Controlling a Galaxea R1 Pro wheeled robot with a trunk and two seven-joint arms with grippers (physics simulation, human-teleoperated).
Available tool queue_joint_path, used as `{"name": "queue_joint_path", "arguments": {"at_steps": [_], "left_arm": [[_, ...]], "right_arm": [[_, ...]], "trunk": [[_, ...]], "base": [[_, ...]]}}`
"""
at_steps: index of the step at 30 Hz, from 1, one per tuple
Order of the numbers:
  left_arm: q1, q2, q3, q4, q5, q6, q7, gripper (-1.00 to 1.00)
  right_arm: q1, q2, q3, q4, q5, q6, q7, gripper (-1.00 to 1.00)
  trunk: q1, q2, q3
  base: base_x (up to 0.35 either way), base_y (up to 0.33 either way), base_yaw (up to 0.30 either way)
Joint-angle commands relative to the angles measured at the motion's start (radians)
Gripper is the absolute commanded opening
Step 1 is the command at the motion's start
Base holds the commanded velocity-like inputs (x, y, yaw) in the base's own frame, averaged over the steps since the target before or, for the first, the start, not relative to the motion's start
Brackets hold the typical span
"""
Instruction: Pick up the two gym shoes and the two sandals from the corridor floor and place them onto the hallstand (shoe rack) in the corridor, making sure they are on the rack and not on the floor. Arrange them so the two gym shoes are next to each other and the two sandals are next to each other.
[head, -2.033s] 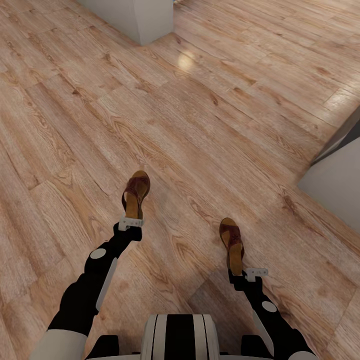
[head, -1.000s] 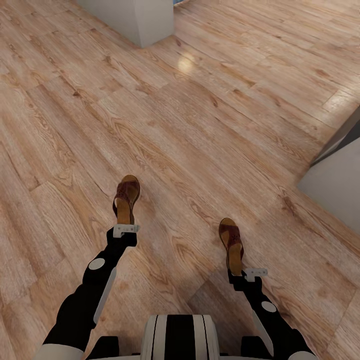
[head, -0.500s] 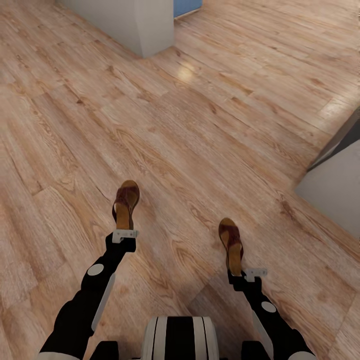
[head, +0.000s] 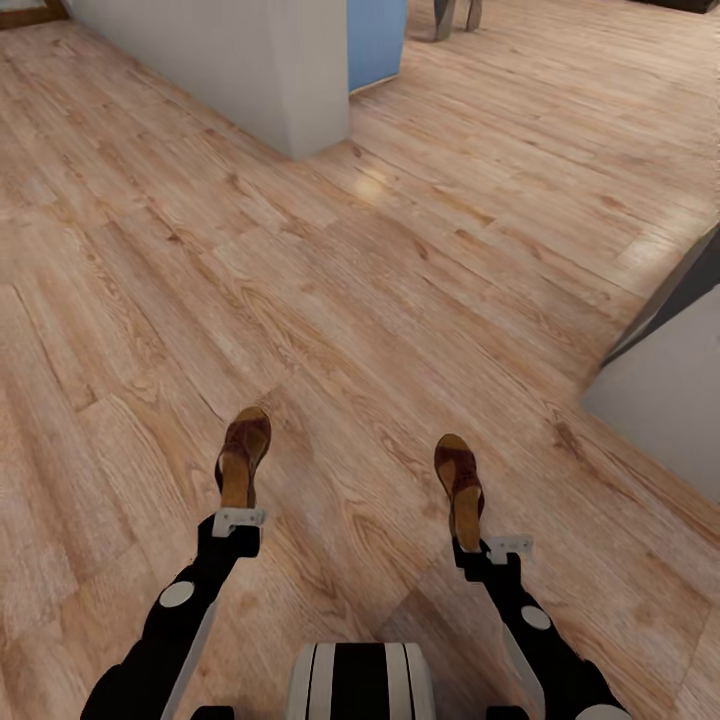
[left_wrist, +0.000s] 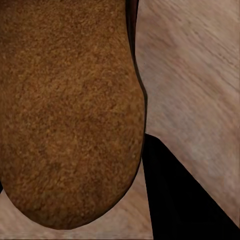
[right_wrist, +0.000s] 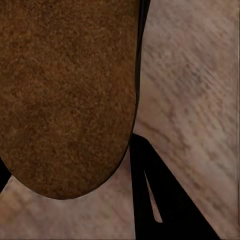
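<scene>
Each gripper carries one brown sandal above the corridor floor (head: 400, 260). My left gripper (head: 238, 508) is shut on the heel of the left sandal (head: 244, 450), toe pointing away from me. My right gripper (head: 472, 538) is shut on the heel of the right sandal (head: 459, 480), also toe forward. In the left wrist view the sandal's tan insole (left_wrist: 65, 110) sits close up over floor planks; the right wrist view shows the other sandal's insole (right_wrist: 65, 95) the same way. The gym shoes are out of view.
A light-grey wall corner (head: 290, 90) with a blue panel (head: 375, 40) behind it stands ahead on the left. A light-grey block with a dark edge (head: 670, 390) juts in at the right; I cannot tell whether it is the hallstand. Furniture legs (head: 455, 15) show far ahead.
The whole view has shifted, bringing more of the wall corner and the blue panel into sight. My left arm has drawn back toward me with its sandal; the right arm holds its pose.
</scene>
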Motion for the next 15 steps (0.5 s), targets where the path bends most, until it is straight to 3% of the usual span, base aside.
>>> {"name": "queue_joint_path", "arguments": {"at_steps": [1, 4, 7, 10, 15], "left_arm": [[0.01, 0.001, 0.0, -0.001, -0.008, -0.003, -0.002, -1.0], [0.079, 0.006, 0.013, 0.04, -0.007, -0.133, -0.002, -1.0], [0.101, 0.007, 0.04, 0.106, -0.006, -0.219, -0.002, -1.0], [0.107, 0.007, 0.063, 0.164, -0.004, -0.254, -0.001, -1.0], [0.114, 0.007, 0.169, 0.318, -0.001, -0.377, -0.005, -1.0]], "right_arm": [[0.0, 0.0, -0.001, 0.001, -0.005, -0.008, 0.003, -1.0], [0.003, -0.005, -0.001, -0.001, 0.008, -0.026, 0.003, -1.0], [0.005, -0.008, -0.003, -0.001, 0.024, -0.031, 0.003, -1.0], [0.015, -0.008, -0.002, -0.001, 0.028, -0.039, 0.003, -1.0], [0.106, -0.009, -0.003, -0.001, 0.032, -0.138, 0.0, -1.0]], "trunk": [[-0.001, 0.0, 0.005], [-0.002, 0.001, 0.021], [-0.003, 0.001, 0.038], [-0.005, 0.002, 0.054], [-0.007, 0.003, 0.081]], "base": [[0.0, 0.0, 0.0], [0.0, 0.0, 0.0], [0.0, 0.0, 0.0], [0.0, 0.0, 0.0], [0.0, 0.0, 0.0]]}}
